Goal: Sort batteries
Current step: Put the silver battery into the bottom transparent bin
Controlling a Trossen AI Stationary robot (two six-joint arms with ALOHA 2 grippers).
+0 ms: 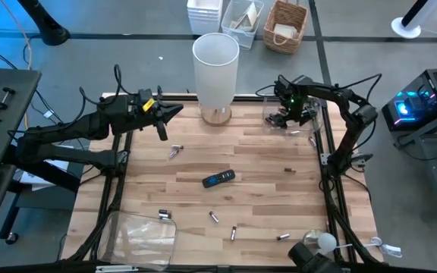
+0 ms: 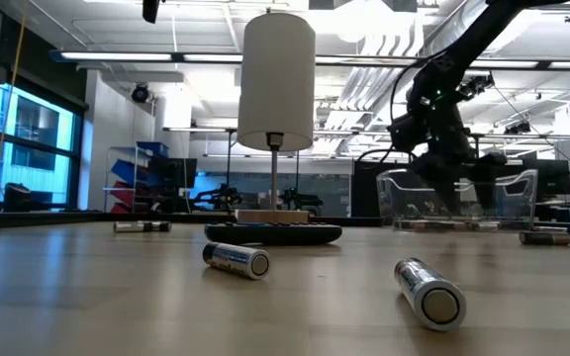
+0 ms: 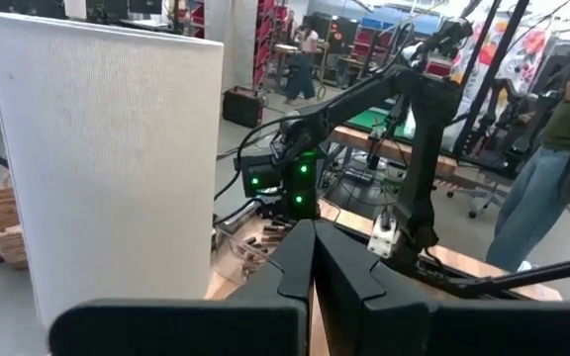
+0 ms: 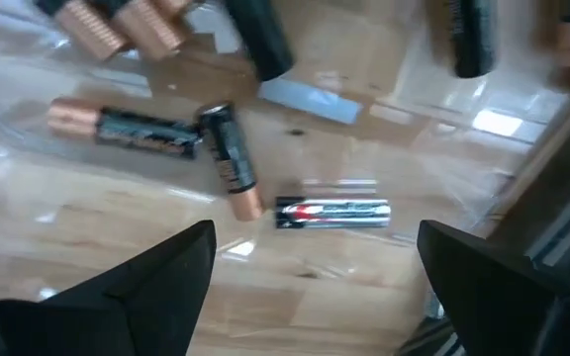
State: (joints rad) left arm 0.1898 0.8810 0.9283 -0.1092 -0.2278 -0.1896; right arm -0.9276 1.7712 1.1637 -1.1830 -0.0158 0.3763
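The right gripper hangs over the clear tray at the far right corner of the table, and its fingers stand wide apart with nothing between them. Right below that gap, on the tray floor, lies a silver and black battery, flat on its side. Just beyond it a copper-tipped battery lies at an angle, its copper end close to the silver one, and next to that rests another copper-capped one. More copper ends and dark barrels crowd the tray's far side. In the low view the gripper dips into the tray from above.

Out from the tray, loose batteries dot the table: one just outside the tray, one mid-table, three near the front, more at the front left, and two by the left arm. A black remote lies in the middle. A white lamp stands at the far edge.

The left gripper is over the far left of the table, fingers pressed together and empty.
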